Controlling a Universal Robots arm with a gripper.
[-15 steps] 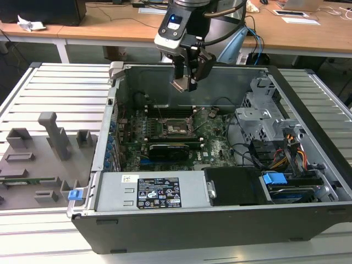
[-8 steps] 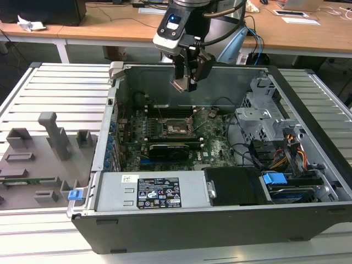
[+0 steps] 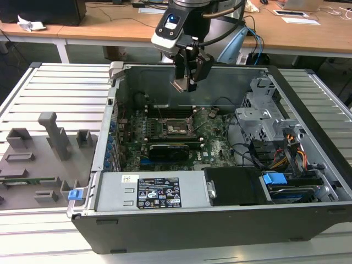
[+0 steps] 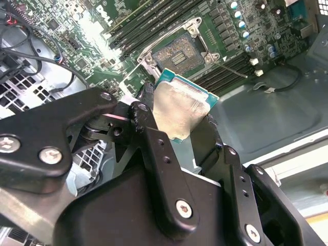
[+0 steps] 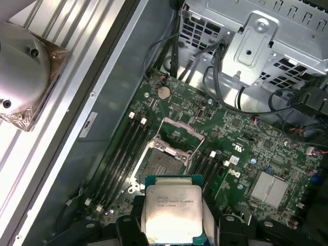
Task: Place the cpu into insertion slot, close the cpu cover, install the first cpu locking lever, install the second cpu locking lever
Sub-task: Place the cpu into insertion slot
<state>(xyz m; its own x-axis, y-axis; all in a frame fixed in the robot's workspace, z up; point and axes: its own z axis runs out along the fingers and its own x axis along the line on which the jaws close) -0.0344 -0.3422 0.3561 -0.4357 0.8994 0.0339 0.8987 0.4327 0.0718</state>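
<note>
On the exterior view's left the bench (image 3: 55,82) is carrying grey fixtures (image 3: 52,135), and to their right one open computer case (image 3: 220,225) is holding one motherboard (image 3: 214,146) with one insertion slot (image 3: 177,127) lying open, the gripper (image 3: 185,85) hovering above it and clenching the one cpu (image 5: 171,212).

The cpu (image 5: 171,212) had a dull, smeared silver-grey metal top; the gripper (image 4: 177,117) was matt black with shiny screw heads; the insertion slot (image 5: 165,161) had a bright bare-metal rim.

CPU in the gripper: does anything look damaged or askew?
The square silver-topped cpu, clamped in the black gripper, has a smeared, blotchy top, perhaps old paste residue. The open black insertion slot looks intact.
</note>
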